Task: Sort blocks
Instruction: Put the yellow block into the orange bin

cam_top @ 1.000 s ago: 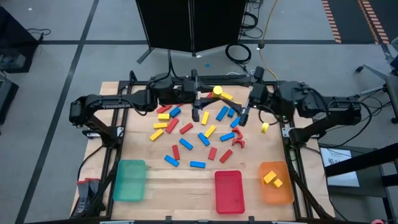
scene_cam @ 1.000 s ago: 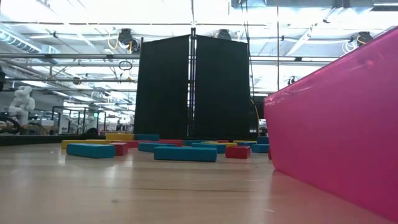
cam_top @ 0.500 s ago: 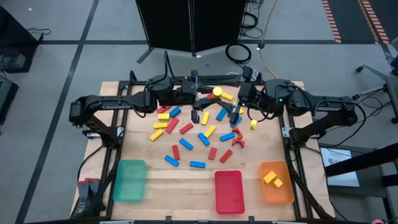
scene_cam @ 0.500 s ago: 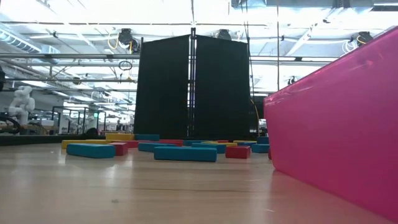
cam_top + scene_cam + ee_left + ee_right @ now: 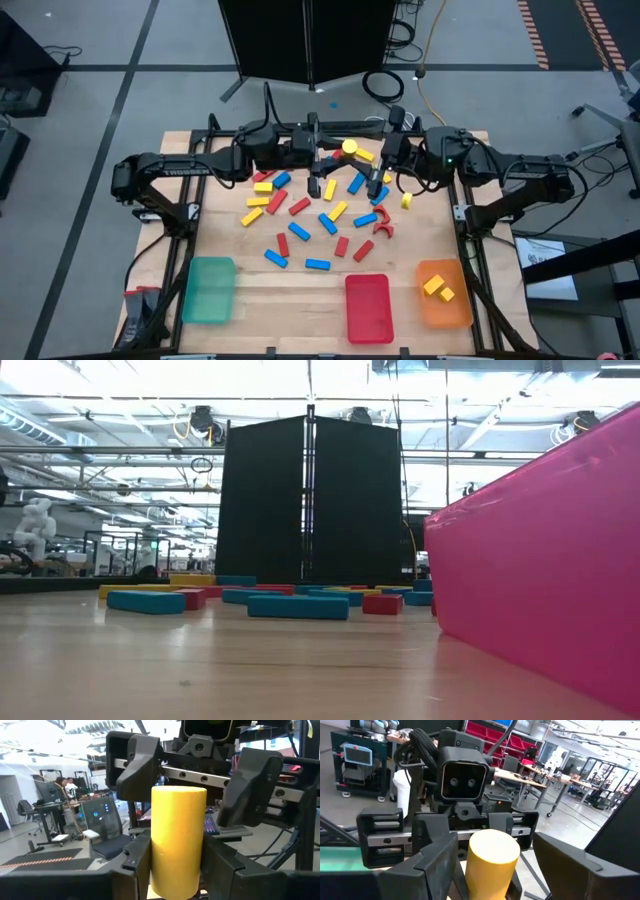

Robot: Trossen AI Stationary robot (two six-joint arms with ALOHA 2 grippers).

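Above the table's far middle, my left gripper point(image 5: 340, 150) is shut on a yellow cylinder point(image 5: 350, 146), which stands upright. My right gripper point(image 5: 373, 160) faces it from the right and is open. Its fingers point(image 5: 250, 785) stand on either side of the cylinder's upper part point(image 5: 178, 805) without touching it. In the right wrist view the cylinder's top point(image 5: 492, 849) shows between my own spread fingers point(image 5: 432, 865). Red, blue and yellow blocks point(image 5: 320, 215) lie scattered flat on the wood below; in the low view they form a row point(image 5: 298, 606). My left gripper pinches the yellow cylinder's lower part point(image 5: 177, 870) between its two fingers point(image 5: 137, 857), one on each side. It comes level from the table's left. The cylinder stands upright in the hold, lifted clear of the table.
Along the near edge sit a green tray point(image 5: 210, 290), a red tray point(image 5: 368, 307) and an orange tray point(image 5: 455, 310) holding two yellow blocks point(image 5: 437, 288). The red tray's wall point(image 5: 540, 560) fills the right of the low view. A single yellow block point(image 5: 407, 200) lies below the right arm.
My right gripper has moved toward the table's left until its open fingers stand around the cylinder that my left gripper holds. It has been still for the last half second. My left gripper and the cylinder have not moved.
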